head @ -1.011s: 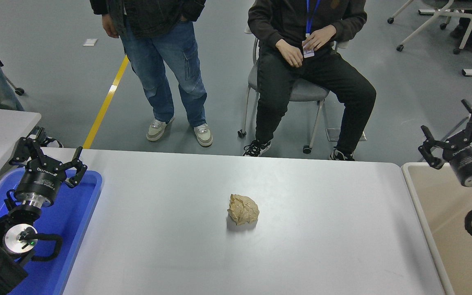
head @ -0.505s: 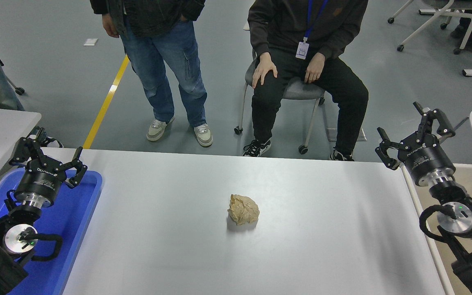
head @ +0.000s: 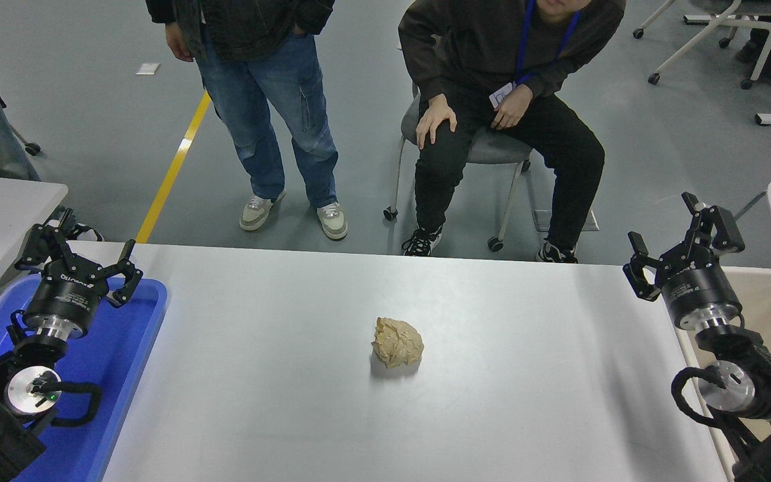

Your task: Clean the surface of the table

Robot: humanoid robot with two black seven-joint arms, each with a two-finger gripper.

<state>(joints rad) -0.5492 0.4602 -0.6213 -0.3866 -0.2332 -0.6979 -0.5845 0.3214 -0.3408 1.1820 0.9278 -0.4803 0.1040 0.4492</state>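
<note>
The right gripper, fingers apart, has been swung in over the table surface edge, so the crumpled paper ball is judged its target.

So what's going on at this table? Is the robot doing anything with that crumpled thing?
Nothing is being handled yet. A crumpled ball of brown paper lies alone near the middle of the table surface. The right gripper hangs open over the table's right edge, well apart from the paper. The left gripper is parked open above the blue tray. Two people wait at the far side, one standing, one seated.
</note>
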